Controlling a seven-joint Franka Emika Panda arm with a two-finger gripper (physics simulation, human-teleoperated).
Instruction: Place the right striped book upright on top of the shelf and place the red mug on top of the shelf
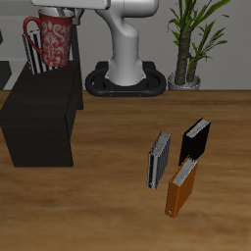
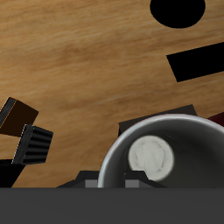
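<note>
We look down on a wooden table [image 1: 118, 196] with warm brown grain running across it. Behind it, at about twelve o'clock, the robot's white base [image 1: 125, 71] stands on a dark round foot, and at two o'clock from the table's middle a potted plant [image 1: 193, 39] with long green leaves rises from a grey pot.

At nine o'clock sits the shelf [image 1: 41, 118], a low matte-black box with a flat top and hard square edges. On its top, toward the far end, the right striped book [image 1: 33, 49] stands upright, its bold black-and-white stripes partly hidden by the red mug [image 1: 56, 43] in front of it. The mug is glossy red with a pale scrolling pattern and a loop handle at its nine o'clock side. In the wrist view we see straight into its dark, round interior [image 2: 157, 157], the rim a smooth pale ring.

At about four o'clock three thin books stand close together on the wood: a greyer striped book [image 1: 159, 160], a plain black book [image 1: 195, 139] farther back, and an orange-brown book [image 1: 180, 188] nearest the front edge.

The gripper [image 1: 61, 8] hangs right over the mug, mostly cut off by the picture's edge. In the wrist view its dark body fills the strip beside the mug's rim, and we cannot tell how far the jaws are parted or whether they hold the mug.
</note>
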